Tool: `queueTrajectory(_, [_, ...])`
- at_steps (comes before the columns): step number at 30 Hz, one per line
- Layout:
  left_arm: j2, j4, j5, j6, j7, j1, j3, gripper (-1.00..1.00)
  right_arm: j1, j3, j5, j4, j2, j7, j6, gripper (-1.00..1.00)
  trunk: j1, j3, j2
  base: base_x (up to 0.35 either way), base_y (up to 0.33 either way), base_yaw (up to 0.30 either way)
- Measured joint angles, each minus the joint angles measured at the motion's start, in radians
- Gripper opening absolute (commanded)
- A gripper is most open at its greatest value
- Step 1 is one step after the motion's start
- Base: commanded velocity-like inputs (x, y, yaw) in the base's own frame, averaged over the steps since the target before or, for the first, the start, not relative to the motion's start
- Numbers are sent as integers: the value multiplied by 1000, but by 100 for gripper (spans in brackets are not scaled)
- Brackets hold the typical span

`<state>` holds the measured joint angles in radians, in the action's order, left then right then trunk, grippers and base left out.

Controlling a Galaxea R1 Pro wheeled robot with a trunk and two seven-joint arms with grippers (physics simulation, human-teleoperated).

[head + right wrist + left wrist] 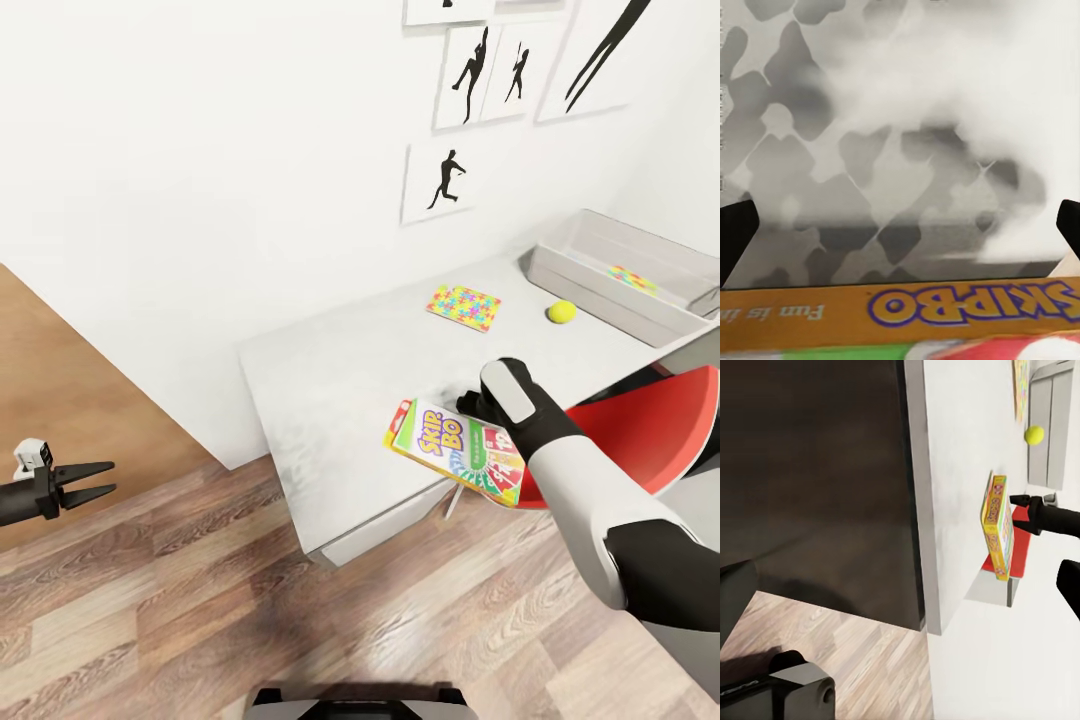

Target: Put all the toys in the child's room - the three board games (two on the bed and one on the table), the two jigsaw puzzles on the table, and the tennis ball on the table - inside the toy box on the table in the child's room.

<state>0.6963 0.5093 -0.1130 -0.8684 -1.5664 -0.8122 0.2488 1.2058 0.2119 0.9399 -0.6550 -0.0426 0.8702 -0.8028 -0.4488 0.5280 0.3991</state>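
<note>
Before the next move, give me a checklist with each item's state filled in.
1. Skip-Bo box lies at the table's near edge: ok.
2. Right gripper jaws spread either side of the box: not ok, open but clear of it.
3. Firm hold on the box: not ok.
4. Toy box open on top, first puzzle inside: ok.
5. Tennis ball and second puzzle stowed: not ok, both on the table.
6. Left gripper open, away from the table: ok.
</note>
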Motion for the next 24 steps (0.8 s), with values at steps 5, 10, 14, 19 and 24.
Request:
queueTrajectory(5, [0, 0, 0, 0, 0, 0, 0, 100, 19, -3, 12, 32, 1, -1, 9, 100, 0, 0, 0, 0, 0, 0])
queueTrajectory(10, [-2, 0, 0, 0, 0, 0, 0, 100, 55, -3, -8, -6, 0, 4, 2, 100, -1, 0, -1, 0, 0, 0])
queueTrajectory(14, [-2, 0, 0, 0, 0, 1, 0, 100, 70, -4, -7, -63, 0, 11, -6, 100, -1, 0, -1, 0, 0, 0])
queueTrajectory(19, [-3, 0, 0, 0, 0, 0, 0, 100, 89, -4, -5, -87, -2, 12, -11, 100, -1, 0, -1, 0, 0, 0])
queueTrajectory(24, [-3, 0, 0, 0, 0, 0, 0, 100, 101, -5, -2, -94, -1, 12, -12, 100, -1, 0, -1, 0, 0, 0])
